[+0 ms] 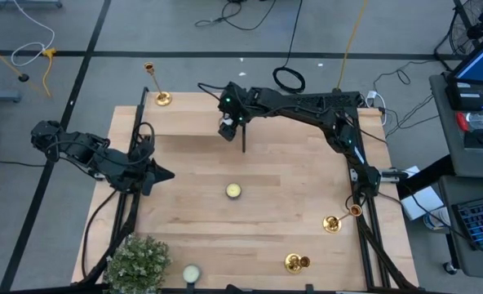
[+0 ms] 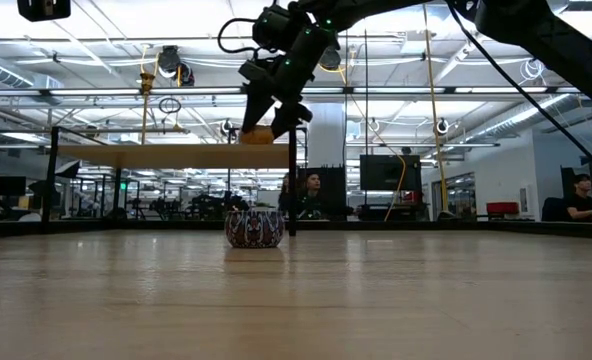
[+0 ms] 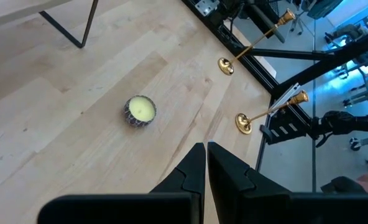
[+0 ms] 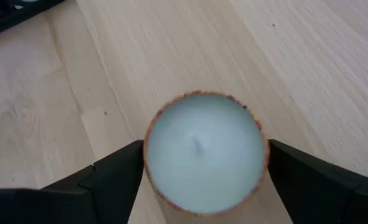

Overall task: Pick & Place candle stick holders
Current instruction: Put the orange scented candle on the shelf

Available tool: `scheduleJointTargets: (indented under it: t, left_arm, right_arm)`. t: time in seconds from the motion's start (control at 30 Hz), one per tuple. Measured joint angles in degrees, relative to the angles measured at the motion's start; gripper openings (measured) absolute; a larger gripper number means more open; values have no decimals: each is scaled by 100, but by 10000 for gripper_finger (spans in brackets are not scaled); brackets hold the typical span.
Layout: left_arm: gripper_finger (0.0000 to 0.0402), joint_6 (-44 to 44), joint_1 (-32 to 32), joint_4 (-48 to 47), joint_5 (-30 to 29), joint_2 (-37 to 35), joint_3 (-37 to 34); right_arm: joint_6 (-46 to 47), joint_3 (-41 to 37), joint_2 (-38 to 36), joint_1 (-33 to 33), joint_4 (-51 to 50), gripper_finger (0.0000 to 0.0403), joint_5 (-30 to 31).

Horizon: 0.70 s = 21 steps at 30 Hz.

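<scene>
Table: bare boards fill the low view's foreground, leaving a clear working area.

Shelf: raised on thin black legs along the far side. I judge it to be the drop-off place.

Right gripper: I am reached out over the shelf's front edge and bracket a white candle square across its width, which keeps it level. In the low view it sits at about shelf height. Whether I am gripping it or have let it go, I cannot tell.

Left gripper: closed on nothing and parked by the table's left edge, out of my right arm's way.

Plant: at the near left corner, not involved.

Holders: none is in either gripper.
- The far holder stands at the back left corner, on the shelf's end.
- The right holder and the front holder stand near each other at the near right edge, well apart from both grippers.

Finding: the task's own items are not yet handled.

Yellow candle: alone mid-table, apart from everything.
</scene>
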Motion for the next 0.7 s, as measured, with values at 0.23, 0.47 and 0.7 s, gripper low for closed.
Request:
scheduleJointTargets:
  t: [0.23,0.47,0.7]
  left_arm:
    - [21,-15,0,0,0,0,-2]
    - [21,-11,0,4,-228,0,-2]
    - [21,205,-2,41,-352,0,-2]
  right_arm:
    - [49,0,0,2,227,320,-1]
    - [431,-13,-192,0,661,320,-27]
    - [1024,-8,-861,-30,1290,320,-50]
